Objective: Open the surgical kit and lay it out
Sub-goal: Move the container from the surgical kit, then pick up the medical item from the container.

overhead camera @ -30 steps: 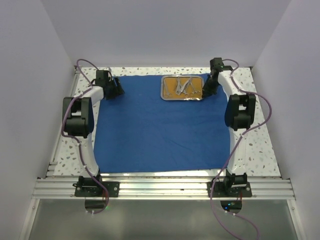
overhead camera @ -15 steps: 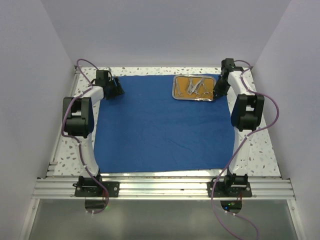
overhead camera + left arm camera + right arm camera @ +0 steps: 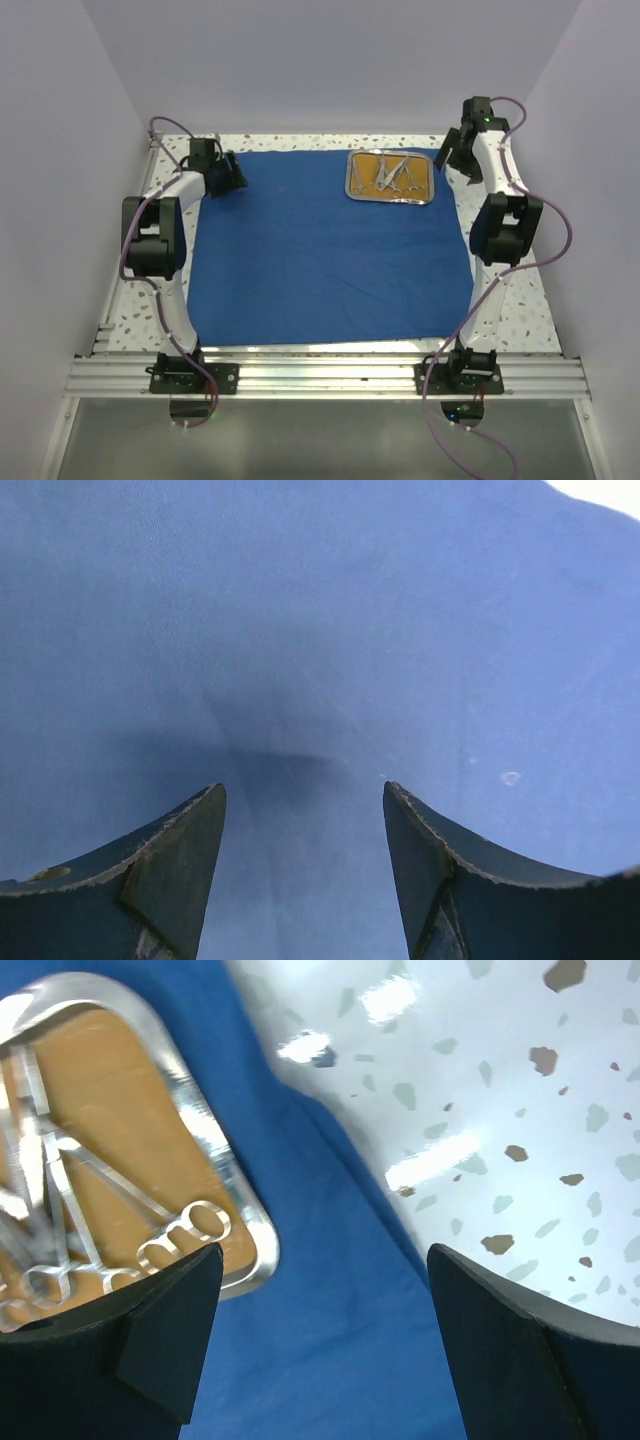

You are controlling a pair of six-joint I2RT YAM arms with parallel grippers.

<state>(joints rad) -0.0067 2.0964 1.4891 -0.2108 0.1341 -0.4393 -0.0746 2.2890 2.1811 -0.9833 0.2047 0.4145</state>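
Note:
The royal-blue cloth wrap (image 3: 320, 250) lies spread flat over the table. On its far right part sits the steel tray (image 3: 390, 200) with an orange-brown inside, holding several silver scissors and forceps (image 3: 392, 172). My right gripper (image 3: 452, 155) hangs open just right of the tray, above the cloth's edge. In the right wrist view the tray's rim (image 3: 240, 1210) and ring handles (image 3: 190, 1225) show at left, with the right gripper (image 3: 325, 1250) holding nothing over the cloth (image 3: 330, 1360). My left gripper (image 3: 235, 175) stands open over the cloth's far left corner, and in its wrist view the left gripper (image 3: 305, 795) shows only cloth (image 3: 300, 630) between its jaws.
Speckled white tabletop (image 3: 520, 290) shows right of the cloth and in the right wrist view (image 3: 520, 1080). Plain walls enclose the table on three sides. An aluminium rail (image 3: 330, 375) carrying both arm bases runs along the near edge.
The tray slid right across the cloth with the right gripper, which has since opened and drawn back up and to the right of it. The left arm has not moved.

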